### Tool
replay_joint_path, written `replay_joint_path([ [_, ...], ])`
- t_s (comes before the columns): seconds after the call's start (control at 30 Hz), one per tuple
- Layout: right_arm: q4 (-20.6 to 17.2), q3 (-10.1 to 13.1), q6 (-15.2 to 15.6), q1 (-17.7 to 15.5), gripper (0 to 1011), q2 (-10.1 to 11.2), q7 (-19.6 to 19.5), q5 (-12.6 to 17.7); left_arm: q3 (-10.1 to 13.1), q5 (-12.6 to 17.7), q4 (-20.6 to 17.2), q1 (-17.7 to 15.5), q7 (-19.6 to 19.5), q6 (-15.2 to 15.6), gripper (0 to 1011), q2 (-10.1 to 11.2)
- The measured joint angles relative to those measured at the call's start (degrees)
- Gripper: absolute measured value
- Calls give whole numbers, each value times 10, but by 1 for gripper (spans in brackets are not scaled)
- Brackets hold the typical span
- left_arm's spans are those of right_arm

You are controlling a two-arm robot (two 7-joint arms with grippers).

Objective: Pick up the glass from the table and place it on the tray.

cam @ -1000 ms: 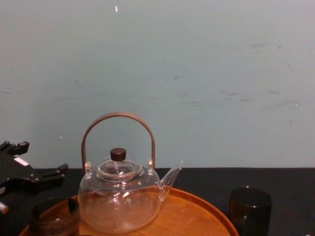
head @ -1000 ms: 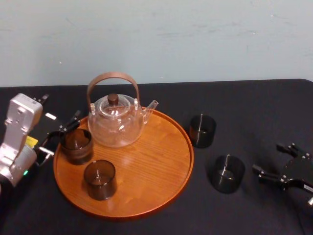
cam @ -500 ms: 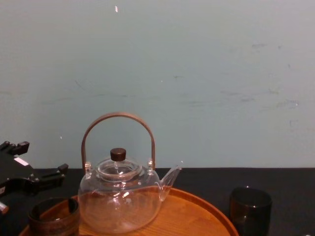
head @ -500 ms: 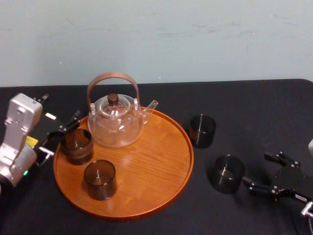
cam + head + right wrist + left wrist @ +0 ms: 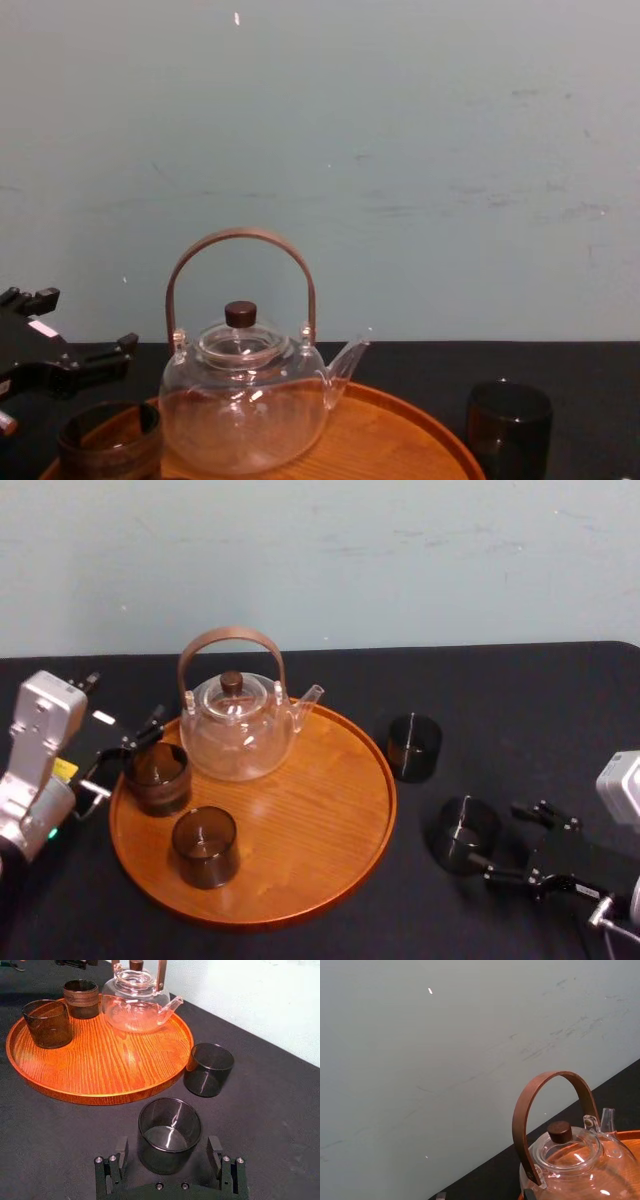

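Two dark glasses stand on the black table [image 5: 520, 700], right of the round wooden tray [image 5: 330, 865]. The nearer glass [image 5: 462, 830] [image 5: 169, 1132] stands upright between the fingers of my right gripper [image 5: 493, 834] [image 5: 167, 1144]. That gripper is open, with a gap on each side of the glass. The farther glass [image 5: 413, 746] [image 5: 208, 1069] [image 5: 508, 428] stands free close to the tray's rim. My left gripper [image 5: 130, 752] rests open at the tray's left edge, beside a brown cup [image 5: 157, 777].
On the tray stand a clear glass teapot [image 5: 237, 725] [image 5: 243, 395] with a brown arched handle, the brown cup and another dark glass [image 5: 204, 846]. The tray's right half is bare wood. A pale wall runs behind the table.
My right gripper has moved left across the table until its fingers came to either side of the nearer glass. The left arm and all the glasses have stayed put.
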Motion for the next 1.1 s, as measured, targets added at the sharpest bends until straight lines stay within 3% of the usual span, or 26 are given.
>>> replay_joint_path([
  [0.4, 9, -9, 14, 15, 1002, -13, 8, -6, 0, 0, 0, 0, 0, 0, 1001, 0],
  [0.9, 14, -18, 86, 41, 1002, -23, 0, 17, 0, 0, 0, 0, 0, 0, 1001, 0],
  [1.1, 17, -24, 98, 50, 1002, -23, 0, 22, 0, 0, 0, 0, 0, 0, 1001, 0],
])
